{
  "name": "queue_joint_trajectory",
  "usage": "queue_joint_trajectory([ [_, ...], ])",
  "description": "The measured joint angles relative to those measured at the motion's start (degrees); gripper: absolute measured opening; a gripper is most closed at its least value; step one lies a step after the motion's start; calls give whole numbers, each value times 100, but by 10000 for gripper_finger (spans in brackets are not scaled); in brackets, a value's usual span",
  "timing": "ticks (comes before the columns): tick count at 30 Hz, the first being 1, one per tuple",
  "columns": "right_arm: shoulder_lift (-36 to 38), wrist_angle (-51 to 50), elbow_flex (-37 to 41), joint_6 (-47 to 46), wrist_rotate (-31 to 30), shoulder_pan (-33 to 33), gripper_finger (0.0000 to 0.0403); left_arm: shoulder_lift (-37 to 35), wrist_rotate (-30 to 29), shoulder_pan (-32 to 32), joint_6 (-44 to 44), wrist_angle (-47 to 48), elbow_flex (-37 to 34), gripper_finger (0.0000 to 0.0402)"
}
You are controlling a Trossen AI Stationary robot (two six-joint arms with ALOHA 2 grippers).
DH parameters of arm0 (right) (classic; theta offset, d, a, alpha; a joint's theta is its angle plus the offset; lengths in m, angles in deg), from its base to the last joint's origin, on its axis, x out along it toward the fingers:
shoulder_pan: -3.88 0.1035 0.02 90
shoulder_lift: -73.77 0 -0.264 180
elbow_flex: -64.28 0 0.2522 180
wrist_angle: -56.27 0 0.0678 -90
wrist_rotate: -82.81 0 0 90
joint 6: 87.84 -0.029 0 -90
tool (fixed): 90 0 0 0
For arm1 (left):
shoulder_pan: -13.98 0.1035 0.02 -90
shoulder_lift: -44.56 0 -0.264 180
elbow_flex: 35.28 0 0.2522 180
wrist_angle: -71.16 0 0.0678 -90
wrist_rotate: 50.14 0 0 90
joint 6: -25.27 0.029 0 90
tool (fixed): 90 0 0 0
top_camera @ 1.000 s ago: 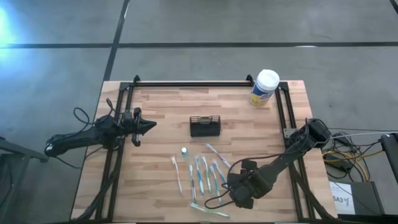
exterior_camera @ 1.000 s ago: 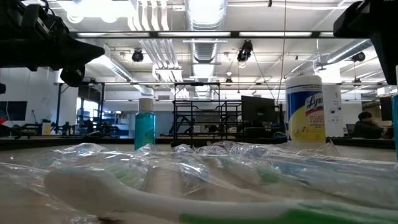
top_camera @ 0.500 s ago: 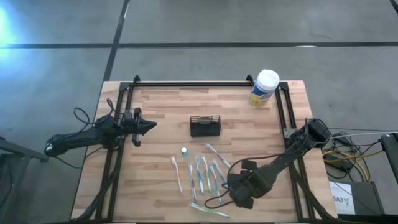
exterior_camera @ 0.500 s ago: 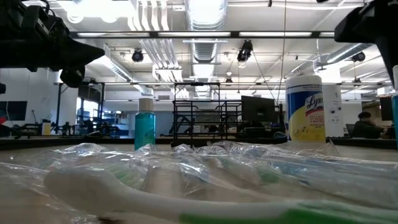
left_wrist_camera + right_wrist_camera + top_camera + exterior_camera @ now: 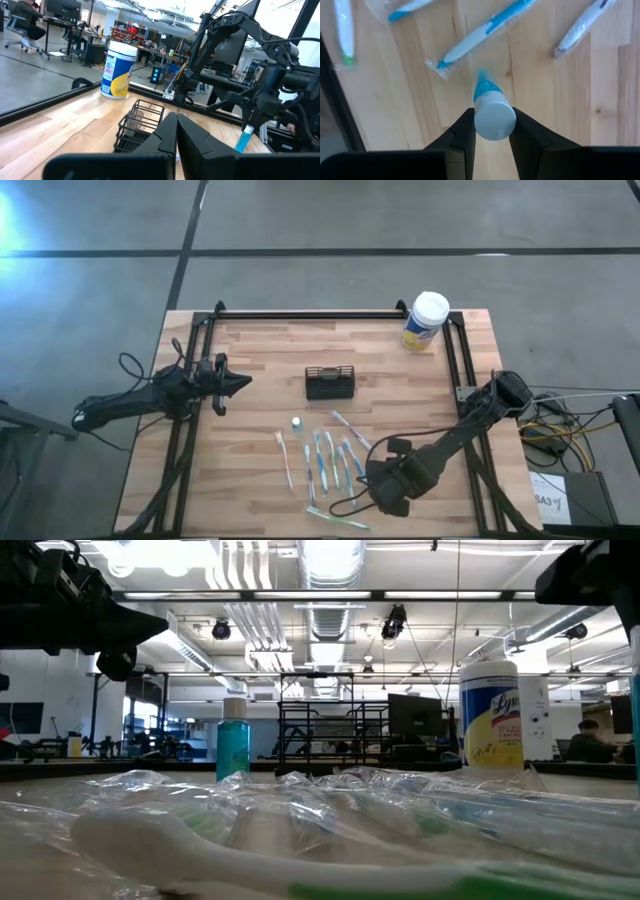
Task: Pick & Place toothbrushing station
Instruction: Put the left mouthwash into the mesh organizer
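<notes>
The right gripper [image 5: 492, 131] hangs over the front part of the table [image 5: 260, 350], its fingers clamped on a blue-and-white bottle [image 5: 492, 112] held on end above the wrapped toothbrushes [image 5: 325, 460] — so the step in hand looks like the pickup. The toothbrushing station [image 5: 330, 382] stands near the table's middle, well apart. The next move likely calls for carrying the bottle there and lowering it in upright. The left gripper [image 5: 235, 383] waits fully closed and empty by the left edge.
</notes>
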Motion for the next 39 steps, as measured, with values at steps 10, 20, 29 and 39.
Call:
queue_joint_trajectory([
  [10, 544, -3, -76, 190, -322, -46, 85, 2, 0, 0, 0, 0, 0, 12],
  [20, 1734, 472, -76, 1466, -931, -357, 85, 1, -24, 0, 0, -2, 0, 12],
  [29, 2444, 953, -20, 2844, -918, -1024, 85, 2, -44, 1, 0, -2, 0, 12],
  [39, 3642, 2043, 1033, 3239, -859, -1440, 85, 2, -44, 1, 0, 66, 0, 12],
])
